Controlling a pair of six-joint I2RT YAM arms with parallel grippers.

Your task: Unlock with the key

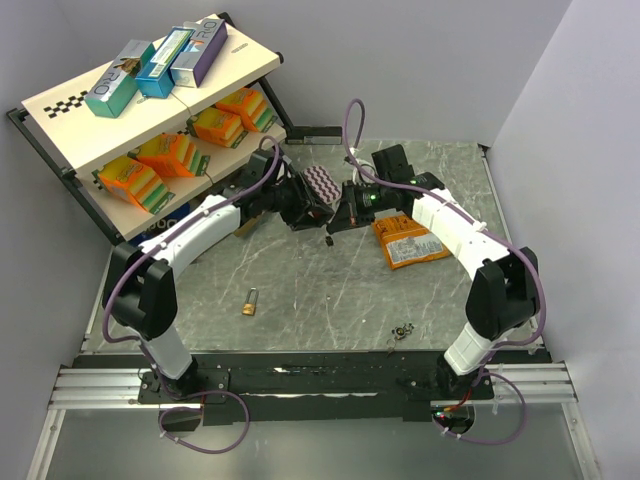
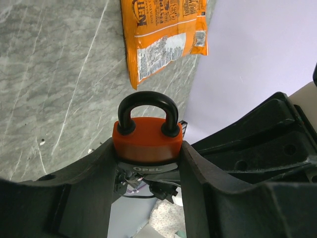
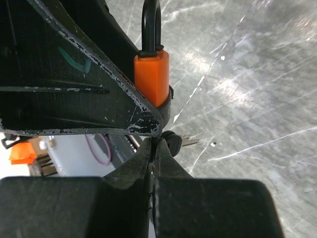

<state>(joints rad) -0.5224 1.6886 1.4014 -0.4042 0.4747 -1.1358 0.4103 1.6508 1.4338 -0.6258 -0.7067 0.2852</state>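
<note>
Above the middle of the worktop [image 1: 300,290], hold the left tool [image 1: 303,212] steady against any twist, partway apart and clamped on the orange body of the padlock [image 2: 146,141], shackle closed. Seat fully at the padlock's base before turning, then rotate gently with the right tool [image 3: 152,148], pinched together on the dark head of the key [image 3: 174,143] just beneath the padlock; hard to tell whether already seated.

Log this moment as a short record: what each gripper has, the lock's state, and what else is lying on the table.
left gripper: clamped on orange padlock, gripping its sides
right gripper: shut on key, at the padlock's base
shackle: closed, both legs seated
also on table: small brass padlock, orange snack packet
</note>
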